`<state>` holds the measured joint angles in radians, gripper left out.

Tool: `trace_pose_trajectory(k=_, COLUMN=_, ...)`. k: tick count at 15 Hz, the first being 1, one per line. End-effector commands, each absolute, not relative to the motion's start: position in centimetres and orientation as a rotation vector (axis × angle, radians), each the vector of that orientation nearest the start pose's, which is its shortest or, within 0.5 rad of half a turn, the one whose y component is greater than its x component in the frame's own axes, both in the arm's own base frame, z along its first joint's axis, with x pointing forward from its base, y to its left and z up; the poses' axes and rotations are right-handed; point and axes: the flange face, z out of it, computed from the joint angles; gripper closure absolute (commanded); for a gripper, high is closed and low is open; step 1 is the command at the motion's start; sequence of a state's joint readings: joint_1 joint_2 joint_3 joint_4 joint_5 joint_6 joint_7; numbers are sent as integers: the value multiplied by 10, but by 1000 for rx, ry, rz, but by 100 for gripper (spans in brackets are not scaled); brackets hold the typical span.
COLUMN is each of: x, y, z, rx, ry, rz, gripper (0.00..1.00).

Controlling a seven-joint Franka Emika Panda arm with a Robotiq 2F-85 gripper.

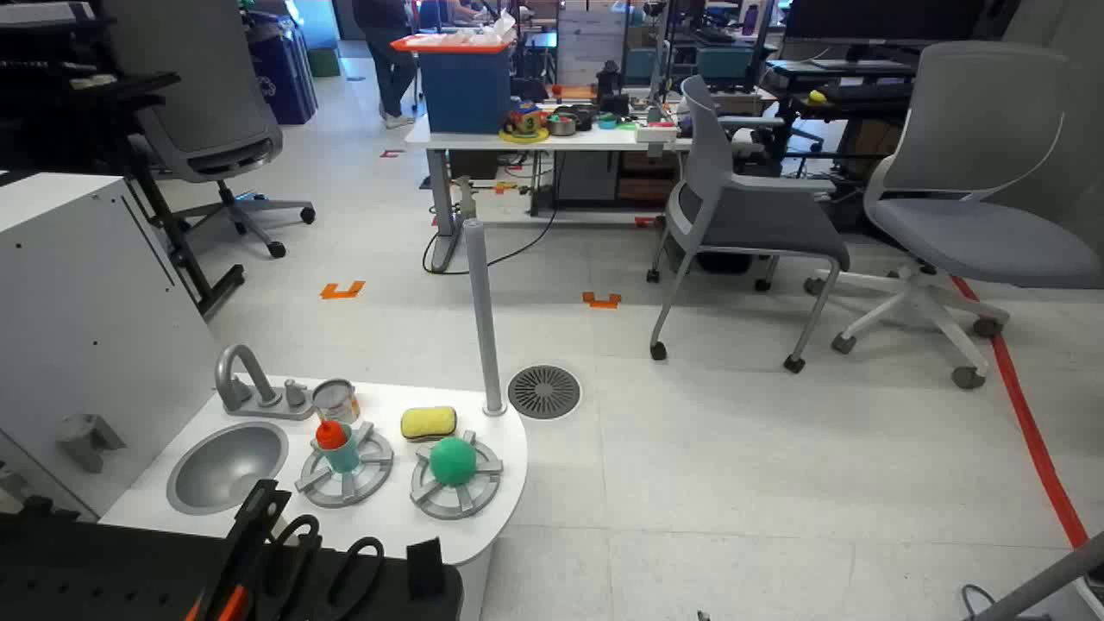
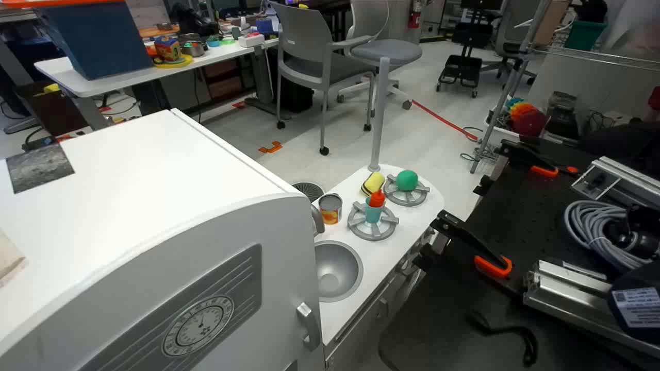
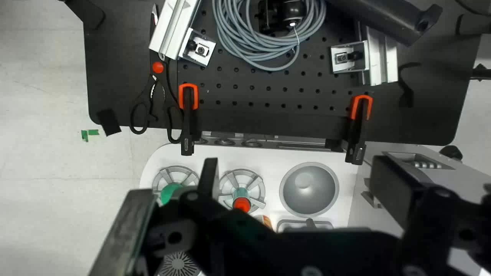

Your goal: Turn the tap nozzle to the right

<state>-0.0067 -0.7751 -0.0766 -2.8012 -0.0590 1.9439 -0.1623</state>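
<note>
In an exterior view: tap [image 1: 261, 378], smooth grey hook, upright at the far-left corner of the surface [image 1: 401, 517], tip toward the left edge. In an exterior view: tap mostly hidden behind a pale cabinet [image 2: 221, 232]. Wrist view: jaws spread, holding nothing; tap well below their gap, beside a round, satin-grey basin [image 3: 309, 191].

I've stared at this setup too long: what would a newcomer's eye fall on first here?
Probably the green ball on one burner, then the red-topped teal cup on the next burner, vivid against the white counter in both exterior views. The blue bin with an orange top, on the table in the background, may draw a glance too. The silver tap, arching beside the sink, blends in more.
</note>
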Motion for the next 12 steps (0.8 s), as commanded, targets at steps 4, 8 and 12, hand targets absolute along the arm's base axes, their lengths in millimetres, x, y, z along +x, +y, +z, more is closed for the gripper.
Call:
trace_pose_trajectory(k=4, x=297, y=-26, z=406, rx=-3123, ry=-198, rz=137, gripper=0)
trace_pose_trajectory(k=8, x=297, y=-26, z=406, rx=-3123, ry=-198, rz=138, gripper=0)
trace_pose_trajectory(k=12, x=335, y=-10, z=398, rx=-3005, ry=-77, rz=175, gripper=0)
